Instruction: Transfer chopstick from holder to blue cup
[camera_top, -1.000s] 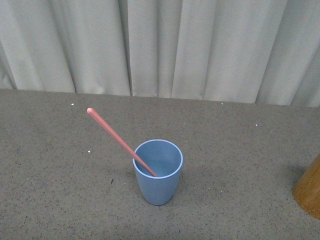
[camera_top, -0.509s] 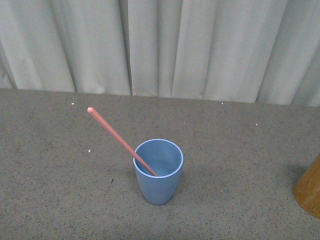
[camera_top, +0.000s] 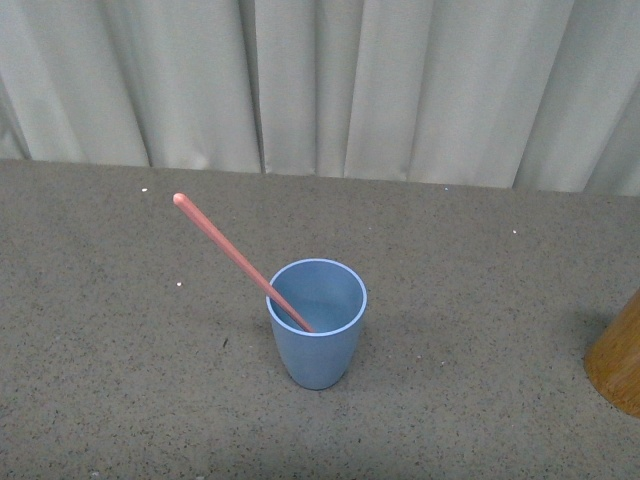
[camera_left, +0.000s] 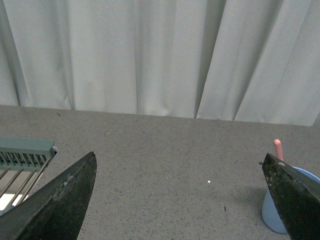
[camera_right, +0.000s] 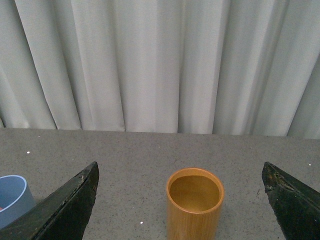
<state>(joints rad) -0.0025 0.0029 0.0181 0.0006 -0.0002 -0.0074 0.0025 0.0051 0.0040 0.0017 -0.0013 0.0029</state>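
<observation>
A light blue cup (camera_top: 316, 322) stands on the grey table in the front view. A salmon-pink chopstick (camera_top: 228, 254) leans in it, its rounded end up and to the left. The wooden holder (camera_top: 618, 357) shows in part at the right edge. In the right wrist view the holder (camera_right: 194, 206) stands upright and looks empty, between and beyond the wide-open fingers of my right gripper (camera_right: 180, 172). My left gripper (camera_left: 177, 162) is open over bare table, with the cup (camera_left: 278, 214) and the chopstick tip (camera_left: 277, 148) behind one finger.
A pale curtain (camera_top: 320, 90) hangs along the table's far edge. A grey-green rack (camera_left: 22, 155) lies at the edge of the left wrist view. The blue cup's rim (camera_right: 11, 196) also shows at the edge of the right wrist view.
The cup, chopstick and holder sit a little higher in the front view than before, as if the camera tilted. The chopstick stays in the cup.
</observation>
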